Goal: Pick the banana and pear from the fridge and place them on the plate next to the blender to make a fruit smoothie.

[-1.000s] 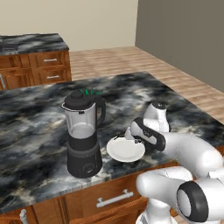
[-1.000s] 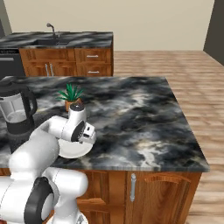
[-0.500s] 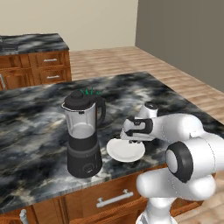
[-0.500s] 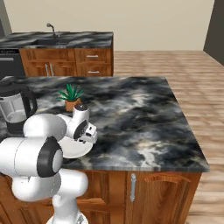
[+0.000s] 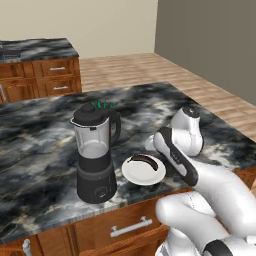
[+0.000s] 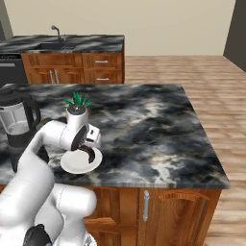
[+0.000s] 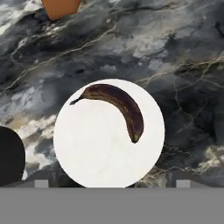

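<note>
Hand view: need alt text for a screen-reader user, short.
Looking down from the hand, a dark brown-black banana lies curved on a round white plate that sits on a black marbled counter. The black edge of the blender base shows at lower left, and the bottom of an orange pot at the top.

1. No words, labels, brands, numbers or signs can be read anywhere.
2. The black chunky base of the blender [image 5: 96,177], left of the round white plate [image 5: 143,171], bears no legible marking.
</note>
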